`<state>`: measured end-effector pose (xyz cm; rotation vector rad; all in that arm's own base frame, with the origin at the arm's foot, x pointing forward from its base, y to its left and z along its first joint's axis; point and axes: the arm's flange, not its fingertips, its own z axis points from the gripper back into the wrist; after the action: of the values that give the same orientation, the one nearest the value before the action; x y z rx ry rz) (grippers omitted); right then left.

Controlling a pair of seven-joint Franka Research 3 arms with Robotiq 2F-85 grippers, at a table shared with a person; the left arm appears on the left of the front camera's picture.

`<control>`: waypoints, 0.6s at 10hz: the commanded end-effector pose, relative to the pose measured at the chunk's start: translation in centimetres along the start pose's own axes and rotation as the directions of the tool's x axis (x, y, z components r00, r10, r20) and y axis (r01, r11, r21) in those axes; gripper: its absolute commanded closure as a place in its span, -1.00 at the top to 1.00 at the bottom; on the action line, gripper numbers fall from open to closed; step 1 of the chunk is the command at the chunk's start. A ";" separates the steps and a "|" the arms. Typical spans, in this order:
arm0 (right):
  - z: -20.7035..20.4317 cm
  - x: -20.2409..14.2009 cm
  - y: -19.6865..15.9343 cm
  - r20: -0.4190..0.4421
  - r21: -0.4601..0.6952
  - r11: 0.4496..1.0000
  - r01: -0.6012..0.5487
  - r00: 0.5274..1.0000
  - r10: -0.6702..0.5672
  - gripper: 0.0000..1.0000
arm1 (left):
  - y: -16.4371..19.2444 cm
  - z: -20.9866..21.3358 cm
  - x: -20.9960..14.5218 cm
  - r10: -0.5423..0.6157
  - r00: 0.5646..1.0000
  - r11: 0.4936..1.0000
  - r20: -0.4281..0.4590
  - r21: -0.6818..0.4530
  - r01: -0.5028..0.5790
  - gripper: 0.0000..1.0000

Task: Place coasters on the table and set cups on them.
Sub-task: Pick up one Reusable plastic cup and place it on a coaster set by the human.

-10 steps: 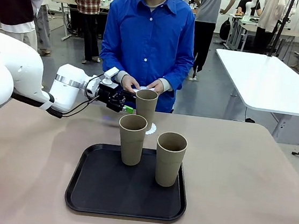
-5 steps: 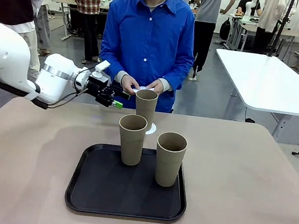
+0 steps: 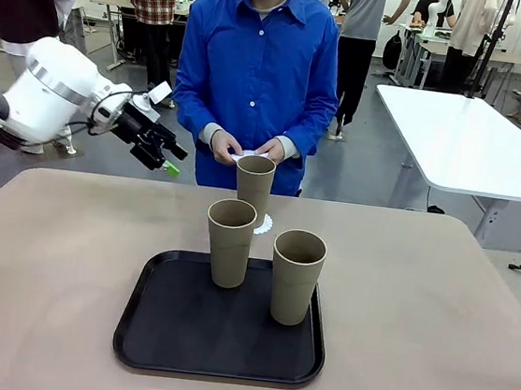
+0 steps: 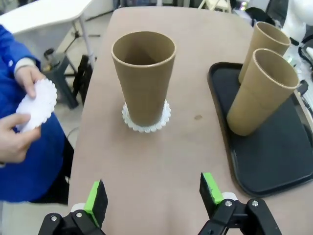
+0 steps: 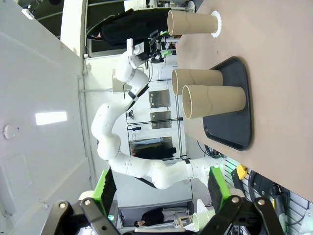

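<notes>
My left pincer hangs wide and empty, raised beyond the far-left corner of the black tray. On the tray stand the back cup and the front cup. A third cup sits on a coaster on the bench just beyond the tray. Farther beyond, the person's hands hold more coasters (how many, I cannot tell). My right pincer gapes wide, empty.
</notes>
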<state>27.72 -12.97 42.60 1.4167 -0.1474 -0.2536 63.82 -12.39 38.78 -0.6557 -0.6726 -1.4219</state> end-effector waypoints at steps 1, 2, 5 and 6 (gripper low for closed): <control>0.0 0.0 0.2 0.003 0.006 1.000 -0.005 1.000 0.005 1.00 | -4.4 1.8 2.2 0.099 0.985 0.995 -0.138 0.041 -0.095 1.00; 0.0 0.0 0.2 0.003 0.006 1.000 -0.005 1.000 0.005 1.00 | -6.6 3.7 4.2 0.162 0.961 0.985 -0.225 0.090 -0.145 1.00; 0.0 0.0 0.2 0.003 0.006 1.000 -0.005 1.000 0.005 1.00 | -10.6 5.3 8.5 0.240 0.919 0.970 -0.312 0.105 -0.217 1.00; 0.0 0.0 0.2 0.003 0.006 1.000 -0.005 1.000 0.005 1.00 | -11.1 5.4 9.6 0.247 0.911 0.967 -0.330 0.144 -0.210 1.00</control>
<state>27.72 -12.97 42.59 1.4166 -0.1472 -0.2537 53.07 -14.45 49.60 -0.3943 -0.4025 -1.2401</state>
